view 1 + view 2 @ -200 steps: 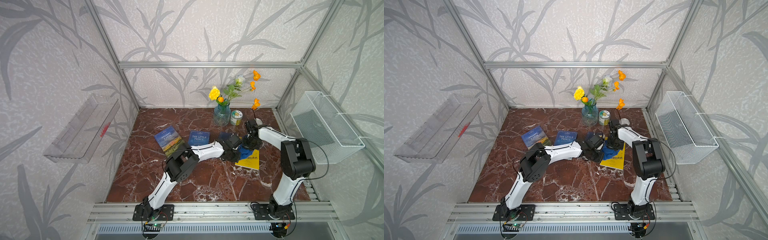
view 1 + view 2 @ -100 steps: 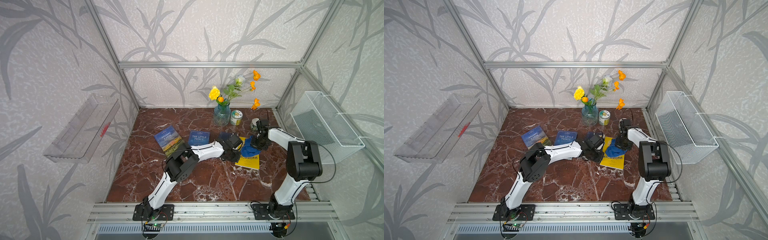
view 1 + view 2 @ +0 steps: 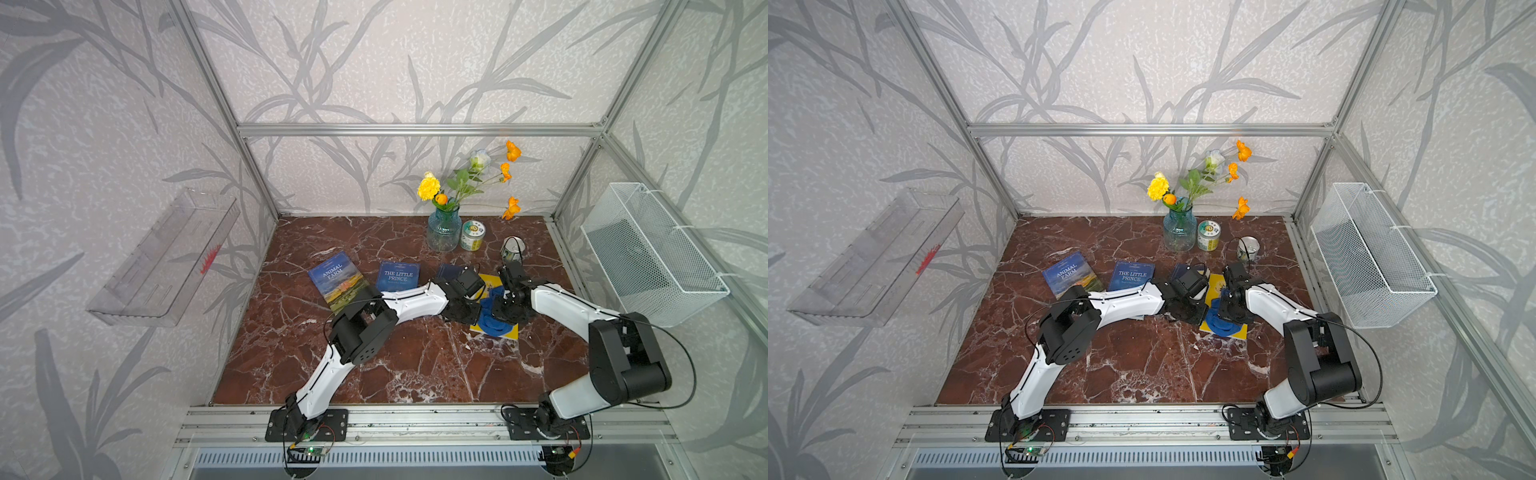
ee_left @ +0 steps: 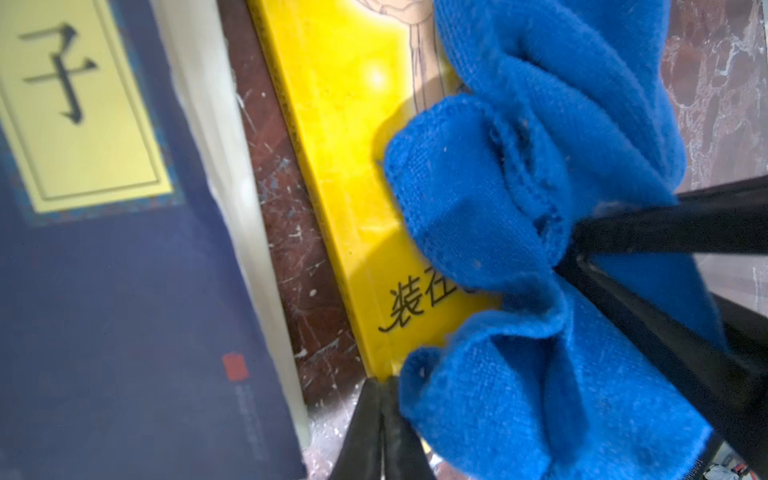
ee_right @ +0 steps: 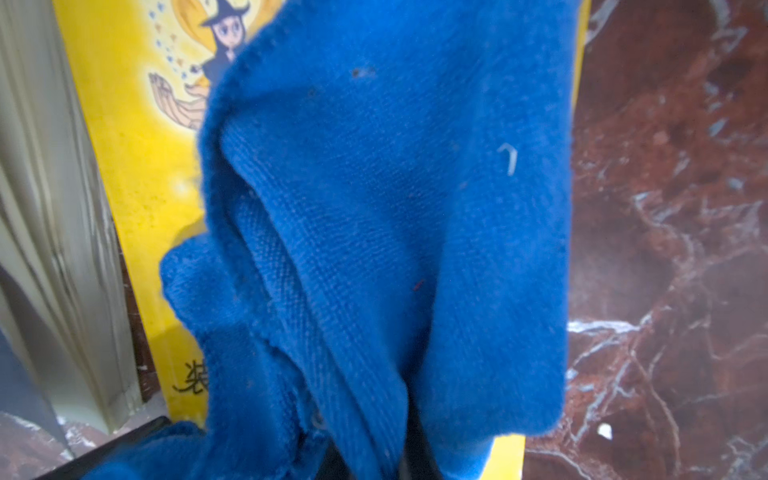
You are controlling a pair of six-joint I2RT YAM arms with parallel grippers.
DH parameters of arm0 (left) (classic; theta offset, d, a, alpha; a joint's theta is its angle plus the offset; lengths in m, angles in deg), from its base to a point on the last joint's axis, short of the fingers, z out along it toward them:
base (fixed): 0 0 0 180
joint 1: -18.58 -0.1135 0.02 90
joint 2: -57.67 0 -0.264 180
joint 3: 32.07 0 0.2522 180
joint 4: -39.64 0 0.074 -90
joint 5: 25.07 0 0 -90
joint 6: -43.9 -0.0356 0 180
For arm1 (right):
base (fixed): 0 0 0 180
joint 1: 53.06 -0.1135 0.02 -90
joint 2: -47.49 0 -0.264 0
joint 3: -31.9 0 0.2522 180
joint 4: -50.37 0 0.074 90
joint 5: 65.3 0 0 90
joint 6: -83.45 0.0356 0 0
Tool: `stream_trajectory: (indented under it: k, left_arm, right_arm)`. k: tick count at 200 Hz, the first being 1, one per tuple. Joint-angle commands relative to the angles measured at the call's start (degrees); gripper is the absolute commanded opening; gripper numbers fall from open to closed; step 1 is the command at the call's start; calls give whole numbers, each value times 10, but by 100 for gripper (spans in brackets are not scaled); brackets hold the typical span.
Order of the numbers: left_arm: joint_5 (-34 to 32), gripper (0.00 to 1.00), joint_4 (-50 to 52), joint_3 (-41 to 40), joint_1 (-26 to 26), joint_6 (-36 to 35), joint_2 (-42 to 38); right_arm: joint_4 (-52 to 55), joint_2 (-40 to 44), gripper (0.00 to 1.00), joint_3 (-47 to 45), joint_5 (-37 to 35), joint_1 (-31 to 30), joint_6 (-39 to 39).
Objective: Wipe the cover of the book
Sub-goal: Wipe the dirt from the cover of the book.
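Most of the yellow book [image 3: 492, 281] is hidden in both top views; my two wrists and the blue cloth [image 3: 493, 323] lie over it, so only its far corner and near edge show on the marble table [image 3: 415, 365], right of the middle; my fingertips are covered there too, under the wrist housings; the left wrist view settles it: my left gripper [image 4: 382, 385] is clenched on nothing, tips pressed together at a corner of the yellow cover; my right gripper [image 4: 579, 245] is pinched tight on a bunch of the cloth, its black fingers cut off by the frame edge; in the right wrist view the cloth fills about half the picture and buries my own fingers, leaving a strip of cover with a small witch drawing; the printed title is half covered and I cannot read it whole; a dark blue book [image 4: 124, 299] lies just beside the yellow one, a sliver of table between them, its label cropped; farther to my left lie The Little Prince [image 3: 398, 276] and Animal Farm [image 3: 1068, 272], whose near corner my left elbow covers; at the back stand a glass vase [image 3: 443, 233] of flowers, a small tin [image 3: 472, 236] and a metal cup [image 3: 513, 248], well apart from the cloth; a wire basket [image 3: 648, 253] hangs on the right wall, a clear shelf [image 3: 166, 257] on the left
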Motion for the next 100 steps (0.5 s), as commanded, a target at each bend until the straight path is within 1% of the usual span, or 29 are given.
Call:
stream_trajectory:
  k: [1, 20, 34, 47, 57, 84, 88, 100]
  left_arm:
    - [-4, 6, 71, -19, 9, -5, 29]
    - [-8, 6, 71, -20, 9, -6, 26]
    - [-8, 6, 72, -20, 9, -6, 26]
    - [-8, 6, 72, -20, 9, -6, 26]
    - [-7, 6, 72, -19, 9, -6, 26]
    - [-4, 6, 70, -22, 10, -5, 23]
    - [-4, 6, 69, -22, 10, -5, 22]
    - [-2, 6, 70, -21, 10, -5, 24]
  right_arm:
    - [54, -46, 10, -8, 11, 28, 1]
    - [40, -77, 10, 20, 29, 25, 10]
    - [26, -107, 10, 30, 44, 11, 22]
    - [37, -115, 10, 40, 27, -8, 23]
    - [39, -112, 10, 38, 25, -9, 25]
    - [54, -97, 11, 21, 10, 28, 6]
    - [53, -78, 11, 17, 11, 36, 3]
    - [46, -68, 11, 7, 12, 57, -7]
